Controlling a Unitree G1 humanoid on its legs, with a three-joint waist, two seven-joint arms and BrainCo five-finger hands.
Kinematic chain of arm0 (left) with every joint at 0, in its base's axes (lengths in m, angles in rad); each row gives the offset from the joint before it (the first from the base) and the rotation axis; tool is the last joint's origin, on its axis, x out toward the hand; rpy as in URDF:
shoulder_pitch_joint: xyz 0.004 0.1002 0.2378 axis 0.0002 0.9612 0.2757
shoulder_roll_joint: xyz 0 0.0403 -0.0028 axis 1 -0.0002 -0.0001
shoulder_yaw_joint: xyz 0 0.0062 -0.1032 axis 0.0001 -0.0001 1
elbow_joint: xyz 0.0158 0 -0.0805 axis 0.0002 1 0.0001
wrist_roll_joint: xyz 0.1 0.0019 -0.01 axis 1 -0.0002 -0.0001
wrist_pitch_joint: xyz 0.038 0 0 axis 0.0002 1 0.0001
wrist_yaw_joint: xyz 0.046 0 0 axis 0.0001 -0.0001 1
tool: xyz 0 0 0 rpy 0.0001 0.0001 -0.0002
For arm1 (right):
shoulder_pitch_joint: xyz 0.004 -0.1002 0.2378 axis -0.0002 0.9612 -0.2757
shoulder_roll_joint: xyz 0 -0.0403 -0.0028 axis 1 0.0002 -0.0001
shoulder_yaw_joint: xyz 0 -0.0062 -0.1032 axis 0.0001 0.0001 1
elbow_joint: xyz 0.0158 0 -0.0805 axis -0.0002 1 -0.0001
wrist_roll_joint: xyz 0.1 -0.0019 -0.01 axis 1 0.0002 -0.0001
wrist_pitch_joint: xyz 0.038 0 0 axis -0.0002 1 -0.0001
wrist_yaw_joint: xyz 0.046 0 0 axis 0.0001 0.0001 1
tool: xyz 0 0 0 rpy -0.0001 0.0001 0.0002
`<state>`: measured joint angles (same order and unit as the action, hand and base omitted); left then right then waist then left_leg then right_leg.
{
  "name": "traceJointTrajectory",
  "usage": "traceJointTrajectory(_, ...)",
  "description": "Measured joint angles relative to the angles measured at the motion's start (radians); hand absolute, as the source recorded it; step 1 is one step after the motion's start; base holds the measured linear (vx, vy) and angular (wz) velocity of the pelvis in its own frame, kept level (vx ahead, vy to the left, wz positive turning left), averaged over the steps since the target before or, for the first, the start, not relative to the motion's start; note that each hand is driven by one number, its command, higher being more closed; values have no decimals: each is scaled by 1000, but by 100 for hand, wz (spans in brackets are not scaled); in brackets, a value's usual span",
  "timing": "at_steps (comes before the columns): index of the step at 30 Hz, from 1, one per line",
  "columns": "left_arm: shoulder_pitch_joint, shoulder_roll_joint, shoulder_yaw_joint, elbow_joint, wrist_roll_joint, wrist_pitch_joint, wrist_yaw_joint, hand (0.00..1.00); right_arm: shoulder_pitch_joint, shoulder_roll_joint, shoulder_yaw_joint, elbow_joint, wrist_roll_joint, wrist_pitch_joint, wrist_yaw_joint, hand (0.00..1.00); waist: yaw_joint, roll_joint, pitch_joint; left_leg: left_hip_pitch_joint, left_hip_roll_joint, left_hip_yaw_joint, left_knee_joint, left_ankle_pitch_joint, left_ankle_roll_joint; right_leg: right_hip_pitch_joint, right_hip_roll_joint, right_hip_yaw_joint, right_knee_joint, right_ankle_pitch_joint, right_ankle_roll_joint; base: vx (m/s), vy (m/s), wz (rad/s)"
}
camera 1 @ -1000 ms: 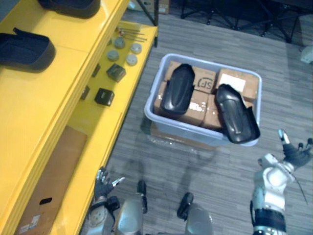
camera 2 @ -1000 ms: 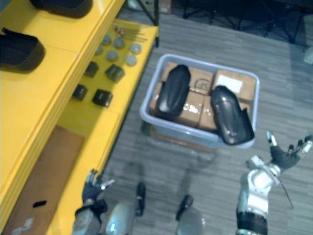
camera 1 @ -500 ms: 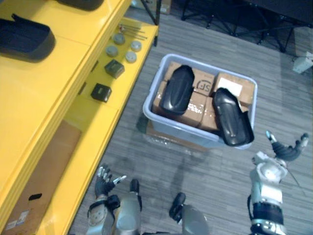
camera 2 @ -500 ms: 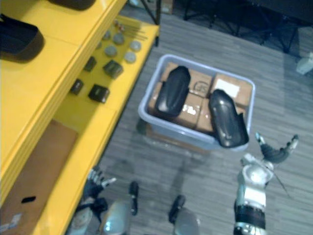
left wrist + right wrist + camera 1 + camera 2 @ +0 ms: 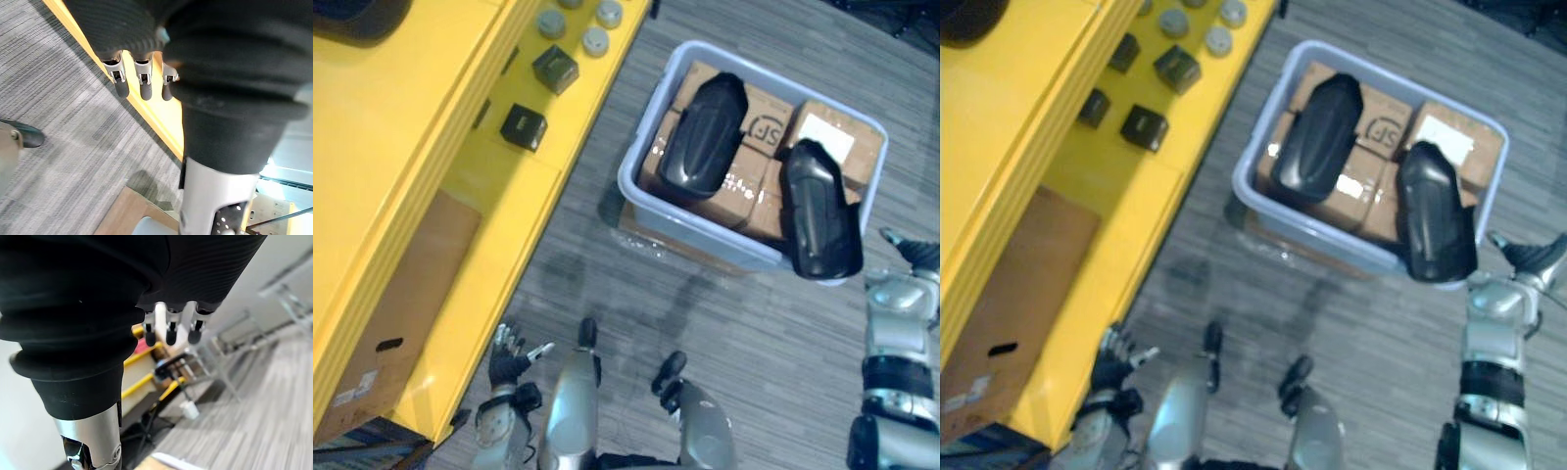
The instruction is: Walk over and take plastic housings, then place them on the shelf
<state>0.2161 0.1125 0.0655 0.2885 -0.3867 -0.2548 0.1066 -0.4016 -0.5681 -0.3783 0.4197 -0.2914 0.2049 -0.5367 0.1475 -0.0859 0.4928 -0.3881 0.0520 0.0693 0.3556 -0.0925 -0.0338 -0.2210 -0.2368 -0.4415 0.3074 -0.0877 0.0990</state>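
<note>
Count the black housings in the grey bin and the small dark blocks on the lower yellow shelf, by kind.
Black housings: 2
Dark blocks: 4
Total: 6

**Q:** Classify the location.

**A:** Industrial storage or workshop area. It is not a home or an office.

**Q:** State the supporting evidence.

**A:**
1. A yellow shelving unit (image 5: 401, 147) with deep tiers runs along the robot's left.
2. Its lower tier carries loose parts: small black boxes (image 5: 524, 125), round grey discs (image 5: 596, 40) and a flat cardboard carton (image 5: 391, 313).
3. A pale grey plastic tote (image 5: 700, 238) stands on cardboard on grey plank-pattern flooring (image 5: 754, 333). It is packed with sealed cardboard boxes (image 5: 769, 122), and two black plastic housings (image 5: 705, 137) lie on top of them.
4. The right wrist view shows further yellow-beamed racking (image 5: 146, 351) in the background.
</note>
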Motion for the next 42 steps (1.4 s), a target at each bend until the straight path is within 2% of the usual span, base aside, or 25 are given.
traceJointTrajectory(14,0,7,-2,0,-9,0,1,0,-49,-18,70,121,7,-3,102,0,-1,-2,2,-36,-11,-3,-2,14,12,-48,-15,2,27,-1,-2,-6,3,0)
traceJointTrajectory(22,0,7,-11,8,-10,-4,5,0,-128,-20,127,227,37,-5,95,0,4,-1,2,-72,-25,-11,-5,36,18,-90,-32,0,54,-1,-2,-19,20,5)
traceJointTrajectory(23,0,7,-12,8,-10,-5,6,0,-130,-20,127,228,44,-4,88,0,4,-1,2,-72,-26,-12,-6,37,19,-90,-33,0,56,-1,-2,-27,24,6)
traceJointTrajectory(25,0,7,-17,9,-34,-6,7,0,-135,-27,127,230,52,-1,26,0,4,0,2,-77,-31,-16,-6,41,20,-95,-38,-4,61,-2,-2,-37,32,8)
traceJointTrajectory(28,0,7,-23,9,-41,-8,8,0,-138,-54,125,230,78,0,-11,0,3,2,1,-95,-35,-22,-3,46,22,-110,-43,-7,61,-1,-1,-33,30,8)
traceJointTrajectory(29,0,7,-24,11,-45,-10,8,0,-146,-64,124,231,83,14,-14,0,3,3,2,-103,-35,-23,1,46,22,-115,-43,-7,61,0,0,-33,36,2)
traceJointTrajectory(31,0,8,-26,18,-45,-23,8,0,-158,-67,124,241,123,29,-49,0,3,4,2,-104,-35,-23,2,46,23,-115,-43,-7,61,0,0,-12,16,1)
traceJointTrajectory(32,-2,8,-28,23,-45,-31,8,0,-170,-70,122,262,165,38,-92,0,3,4,2,-104,-35,-24,3,46,23,-115,-42,-7,59,1,0,0,0,0)
traceJointTrajectory(36,-17,7,-30,47,-45,-36,8,0,-175,-95,67,278,233,45,-168,0,4,16,0,-120,-36,-31,6,47,23,-122,-41,-16,54,4,0,9,11,4)
traceJointTrajectory(42,-28,8,-39,68,-45,-57,8,0,-261,-241,24,428,344,44,-207,0,4,55,12,-138,-37,-34,12,49,26,-128,-35,-17,34,24,1,7,11,-1)
